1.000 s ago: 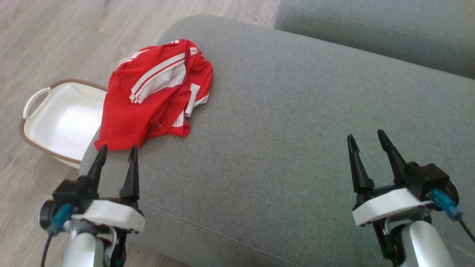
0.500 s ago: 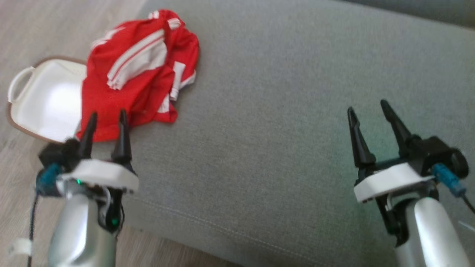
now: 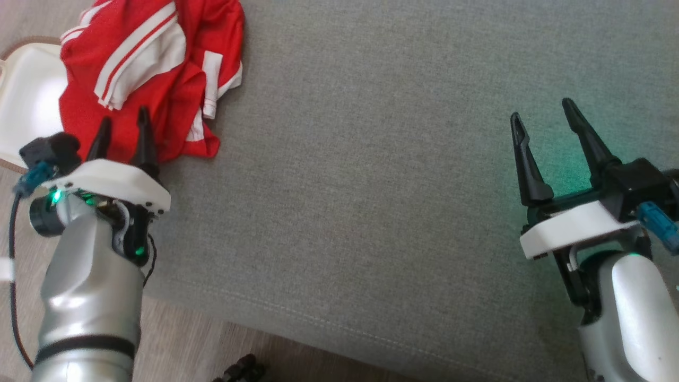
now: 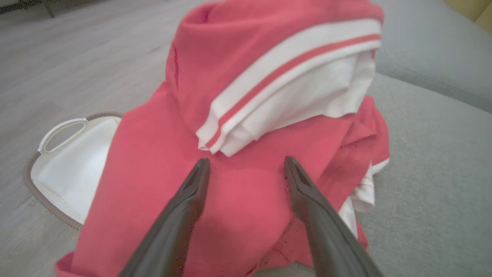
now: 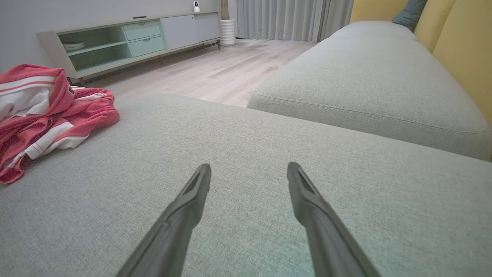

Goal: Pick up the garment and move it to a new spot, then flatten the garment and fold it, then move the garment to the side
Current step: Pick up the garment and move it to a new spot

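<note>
Evidently for pickup, left claw (image 3: pixel 124 114) is spread wide over upper-left garment (image 3: pixel 159 53); right claw (image 3: pixel 541 108) is held wide, empty.

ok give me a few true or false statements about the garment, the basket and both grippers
The red and white garment lies crumpled on the grey cushion. True.
The left gripper is shut on the garment. False: its fingers stand apart at the red cloth, clamping nothing.
The right gripper is open over bare cushion. True.
The white basket sits on top of the cushion. False: it stands on the floor beside the cushion.
</note>
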Motion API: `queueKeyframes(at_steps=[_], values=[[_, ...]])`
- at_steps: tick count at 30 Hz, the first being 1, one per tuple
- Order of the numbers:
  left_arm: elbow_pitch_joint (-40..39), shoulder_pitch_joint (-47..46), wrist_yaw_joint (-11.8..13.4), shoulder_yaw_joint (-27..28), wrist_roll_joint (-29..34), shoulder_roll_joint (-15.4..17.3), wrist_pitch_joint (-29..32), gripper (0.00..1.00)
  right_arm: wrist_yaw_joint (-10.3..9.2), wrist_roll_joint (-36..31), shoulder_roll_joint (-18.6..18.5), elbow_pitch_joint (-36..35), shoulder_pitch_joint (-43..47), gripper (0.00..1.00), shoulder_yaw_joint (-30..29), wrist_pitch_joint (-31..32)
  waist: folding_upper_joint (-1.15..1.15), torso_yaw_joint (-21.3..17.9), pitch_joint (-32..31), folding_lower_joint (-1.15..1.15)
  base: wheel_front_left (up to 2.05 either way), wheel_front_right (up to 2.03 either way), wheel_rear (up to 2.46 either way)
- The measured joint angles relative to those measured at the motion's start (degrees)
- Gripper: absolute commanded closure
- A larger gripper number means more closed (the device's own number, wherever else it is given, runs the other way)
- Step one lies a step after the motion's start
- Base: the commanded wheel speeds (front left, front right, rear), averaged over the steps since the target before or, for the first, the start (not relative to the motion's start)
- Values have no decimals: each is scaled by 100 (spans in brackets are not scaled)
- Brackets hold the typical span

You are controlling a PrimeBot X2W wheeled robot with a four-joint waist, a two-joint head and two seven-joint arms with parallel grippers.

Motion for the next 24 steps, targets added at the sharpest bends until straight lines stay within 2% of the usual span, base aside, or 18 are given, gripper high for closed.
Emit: queueKeyframes(at_steps=[4, 5, 6, 7, 10, 19, 21, 22, 24], values=[[765, -431, -2, -185, -290, 108, 81, 0, 0, -24, -4, -8, -73, 0, 10, 12, 0, -9, 89, 0, 0, 0, 0], [1014, -611, -3, -304, -430, 153, 170, 57, 0, -24, -4, -7, -73, 0, 15, 13, 0, -9, 98, -1, 0, 0, 0], [1116, -683, -4, -369, -499, 179, 258, 88, 0, -24, -4, -7, -73, 0, 16, 13, 0, -10, 98, 0, 0, 0, 0], [1217, -756, -4, -427, -579, 198, 361, 100, 0, -24, -4, -7, -73, 0, 16, 13, 0, -12, 96, -1, 0, 0, 0], [1410, -876, -4, -617, -769, 268, 514, 100, 0, -23, -4, 0, -74, 0, 15, 13, 0, -23, 75, -1, 0, 0, 0], [1334, -959, -3, -856, -859, 603, 44, 100, 0, -21, 3, 30, -67, 0, -51, 9, 0, -46, -137, -1, 0, 0, 0], [1090, -950, 45, -834, -783, 662, 5, 100, 0, -12, 10, 38, -52, 0, -81, 2, 0, -39, -214, -1, 0, 0, 0], [517, -916, 171, -689, -651, 708, 4, 100, 0, 14, 31, 45, -33, 0, -97, -34, 0, -28, -306, -1, 0, 0, 0], [-110, -865, 257, -560, -500, 750, 1, 100, 0, 31, 62, 87, -31, 0, -103, -71, 0, -21, -410, -1, 0, 0, 0]])
